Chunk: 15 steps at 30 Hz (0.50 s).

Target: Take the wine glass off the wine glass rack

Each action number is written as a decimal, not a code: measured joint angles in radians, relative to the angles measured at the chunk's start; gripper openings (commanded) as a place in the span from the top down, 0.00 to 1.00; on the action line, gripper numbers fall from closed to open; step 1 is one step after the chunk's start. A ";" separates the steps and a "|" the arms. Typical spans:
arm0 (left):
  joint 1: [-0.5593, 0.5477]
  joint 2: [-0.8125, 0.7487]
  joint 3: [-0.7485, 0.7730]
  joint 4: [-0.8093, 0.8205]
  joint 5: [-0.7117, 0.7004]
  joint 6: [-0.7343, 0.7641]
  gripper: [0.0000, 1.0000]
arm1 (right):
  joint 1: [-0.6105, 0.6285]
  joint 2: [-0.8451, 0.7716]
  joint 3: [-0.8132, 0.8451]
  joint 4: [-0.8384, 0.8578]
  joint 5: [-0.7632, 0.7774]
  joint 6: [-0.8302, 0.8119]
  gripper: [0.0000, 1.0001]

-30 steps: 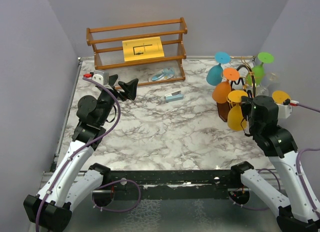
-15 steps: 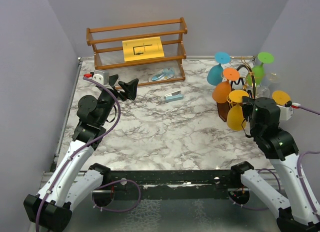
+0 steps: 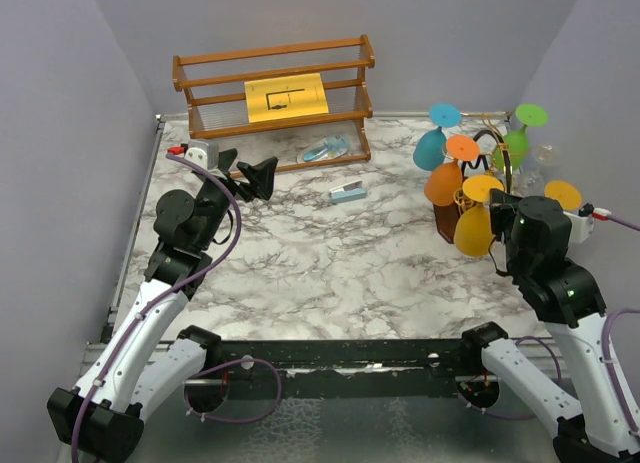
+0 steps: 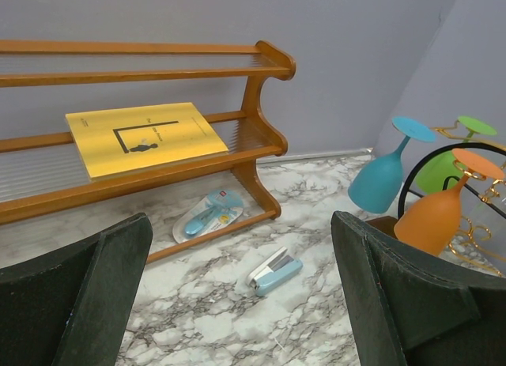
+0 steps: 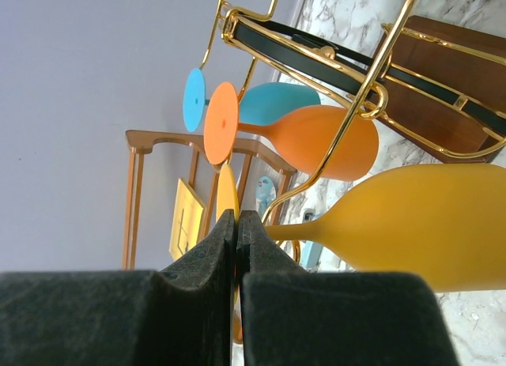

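Note:
The wine glass rack has a dark-brown block base (image 3: 443, 223) and curly gold and black wire arms (image 3: 492, 143); it stands at the right of the table and also shows in the right wrist view (image 5: 443, 89). Several coloured glasses hang on it upside down. My right gripper (image 3: 496, 205) is shut on the foot disc (image 5: 227, 194) of the yellow wine glass (image 3: 473, 231), whose bowl (image 5: 411, 224) hangs low in front of the base. Its stem (image 5: 292, 230) lies against a gold wire arm. My left gripper (image 3: 251, 173) is open and empty at the far left, well away from the rack.
A teal glass (image 3: 431, 148), an orange glass (image 3: 443, 184) and a green glass (image 3: 515, 143) hang on the rack. A slatted wooden shelf (image 3: 200, 83) with a yellow sheet (image 3: 287, 96) stands at the back. A blue stapler (image 3: 347, 193) lies on the marble top.
My right wrist has shifted a little to the right, and the yellow glass has moved slightly with it. The left arm has not moved.

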<state>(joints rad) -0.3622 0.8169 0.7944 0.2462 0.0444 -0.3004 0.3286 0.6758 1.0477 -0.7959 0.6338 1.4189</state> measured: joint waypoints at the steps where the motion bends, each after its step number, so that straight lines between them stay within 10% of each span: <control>1: 0.000 0.000 0.000 0.000 0.000 0.000 0.01 | 0.000 -0.003 0.000 -0.003 0.000 0.002 0.99; 15: 0.000 0.013 0.000 0.000 0.015 -0.002 0.01 | 0.000 -0.127 0.029 -0.054 -0.043 -0.155 0.99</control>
<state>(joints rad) -0.3622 0.8295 0.7944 0.2462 0.0593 -0.3023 0.3286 0.5488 1.0767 -0.8497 0.5903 1.2640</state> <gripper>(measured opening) 0.989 0.018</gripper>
